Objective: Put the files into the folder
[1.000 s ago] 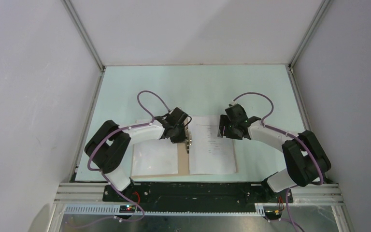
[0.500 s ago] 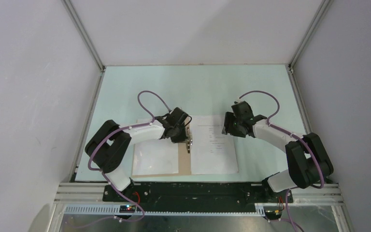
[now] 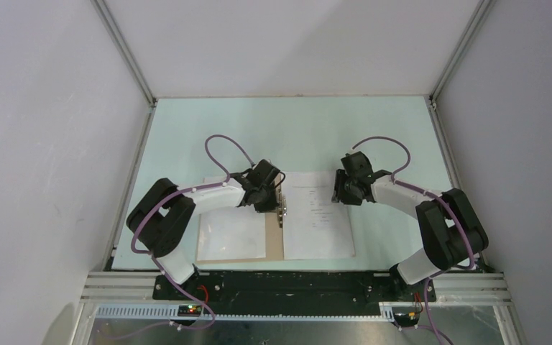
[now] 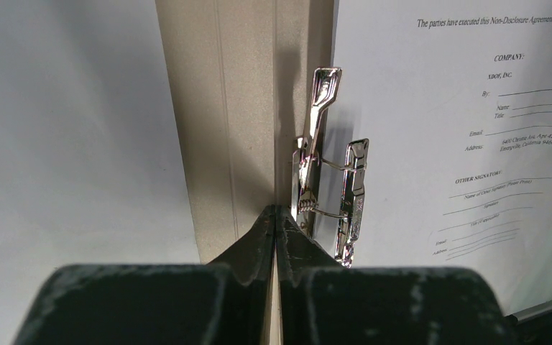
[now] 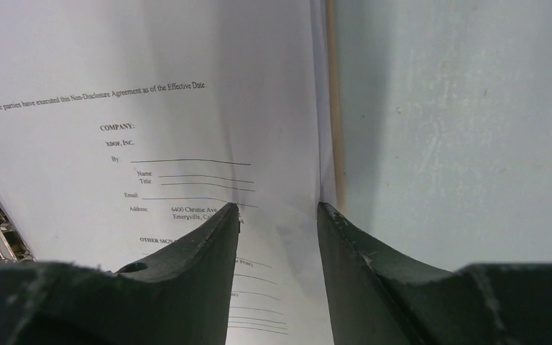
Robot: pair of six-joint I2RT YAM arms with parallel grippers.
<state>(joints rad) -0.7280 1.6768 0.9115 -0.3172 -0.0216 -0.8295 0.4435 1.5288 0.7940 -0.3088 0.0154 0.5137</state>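
Observation:
The tan folder (image 3: 274,241) lies open on the table. A white sheet (image 3: 230,233) covers its left leaf and a printed sheet (image 3: 320,223) covers its right leaf. My left gripper (image 4: 276,212) is shut, its tips down on the bare spine (image 4: 237,108) right beside the metal clip (image 4: 320,158), whose lever stands raised. My right gripper (image 5: 279,208) is open over the printed sheet's (image 5: 151,86) right edge. One finger rests on the paper, the other at the edge, where a thin strip of folder (image 5: 336,144) shows.
The pale green table mat (image 3: 295,129) stretches beyond the folder to the back. White enclosure walls close in both sides. A metal rail (image 3: 295,287) with both arm bases runs along the near edge.
My right arm has shifted slightly at the printed sheet's right edge and its jaws have narrowed. The left arm and the folder have stayed put.

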